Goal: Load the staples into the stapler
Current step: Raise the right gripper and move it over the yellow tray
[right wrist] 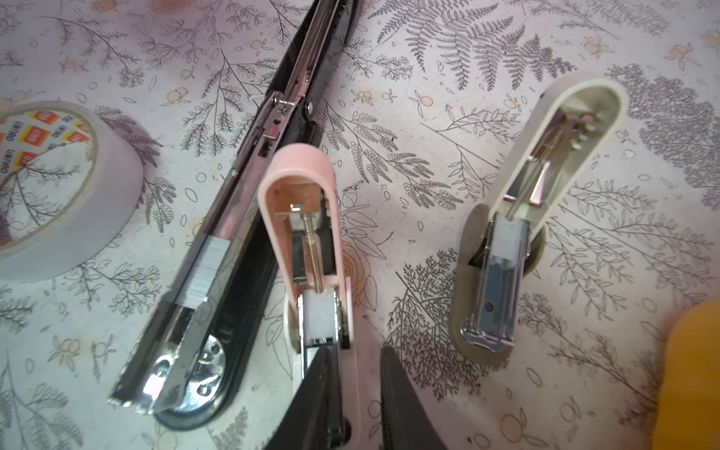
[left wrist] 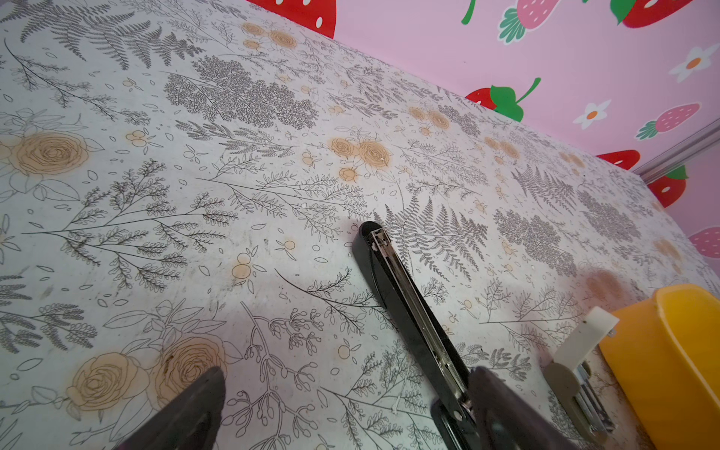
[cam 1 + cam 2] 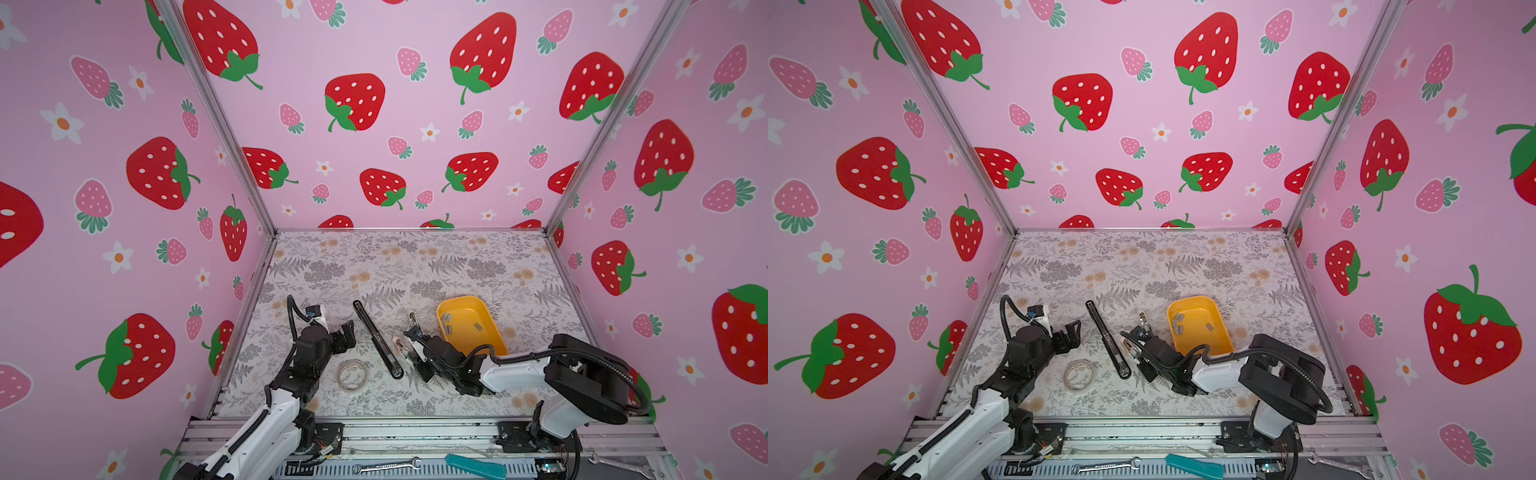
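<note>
R gripper hides front of pink stapler; yellow tray blurred, cut off at edge

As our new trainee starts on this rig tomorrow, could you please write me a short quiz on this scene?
1. Where do the loose staples lie? A: in the yellow tray; B: in a glass jar; C: in a cardboard box.
2. True or false: the left end effector is open and empty.
3. Fill in: the stapler closest to the right end effector is ___ in colour.
Key: 1 A; 2 true; 3 pink, the pink stapler.
</note>
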Motion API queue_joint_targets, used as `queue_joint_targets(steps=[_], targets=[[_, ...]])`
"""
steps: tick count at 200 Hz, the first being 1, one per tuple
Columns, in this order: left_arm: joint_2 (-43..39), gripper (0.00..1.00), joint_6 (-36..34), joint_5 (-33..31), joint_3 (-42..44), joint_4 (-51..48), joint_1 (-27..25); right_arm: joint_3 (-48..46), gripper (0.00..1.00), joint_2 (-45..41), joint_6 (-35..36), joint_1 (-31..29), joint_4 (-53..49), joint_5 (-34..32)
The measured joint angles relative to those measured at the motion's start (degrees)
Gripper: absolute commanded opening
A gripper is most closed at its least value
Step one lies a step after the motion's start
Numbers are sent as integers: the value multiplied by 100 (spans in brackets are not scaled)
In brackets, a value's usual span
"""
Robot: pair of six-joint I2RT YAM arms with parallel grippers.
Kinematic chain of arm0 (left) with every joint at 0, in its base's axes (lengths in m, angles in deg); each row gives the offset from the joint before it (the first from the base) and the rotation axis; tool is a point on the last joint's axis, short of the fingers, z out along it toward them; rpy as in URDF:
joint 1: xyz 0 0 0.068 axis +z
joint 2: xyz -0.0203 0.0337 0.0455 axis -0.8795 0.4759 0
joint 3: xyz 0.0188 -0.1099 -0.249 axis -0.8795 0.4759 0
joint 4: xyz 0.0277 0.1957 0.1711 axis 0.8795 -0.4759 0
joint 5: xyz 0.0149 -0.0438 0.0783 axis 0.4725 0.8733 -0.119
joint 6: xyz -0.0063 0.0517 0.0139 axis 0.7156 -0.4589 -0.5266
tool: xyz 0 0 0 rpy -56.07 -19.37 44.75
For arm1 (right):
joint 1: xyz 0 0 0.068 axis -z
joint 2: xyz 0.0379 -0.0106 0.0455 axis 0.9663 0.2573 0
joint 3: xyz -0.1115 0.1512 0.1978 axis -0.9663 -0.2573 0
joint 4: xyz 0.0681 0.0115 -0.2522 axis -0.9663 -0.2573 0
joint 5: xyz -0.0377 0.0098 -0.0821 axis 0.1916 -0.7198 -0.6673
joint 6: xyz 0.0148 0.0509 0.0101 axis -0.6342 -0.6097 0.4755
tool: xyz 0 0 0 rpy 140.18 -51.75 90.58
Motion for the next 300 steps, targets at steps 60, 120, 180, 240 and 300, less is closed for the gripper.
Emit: queue_joint_targets(steps=[60, 120, 180, 240, 300], targets=[[0, 99, 0, 0, 0, 0, 0, -155, 24, -791, -39, 0, -203, -55], [2, 99, -2, 2, 0, 0, -4, -323, 86, -2739, -1128, 199, -1060, -1248], [0, 99, 24, -120, 0, -98, -4, 98, 96, -3193, -2337, 1325, -2734, -1613], [46, 99, 44, -404, -4, -149, -4, 651, 38, -2618, -2406, 2675, -3344, -621], [389, 99, -17, -776, -146, -68, -4, 848, 38, -1423, -1843, 3141, -3045, -44]])
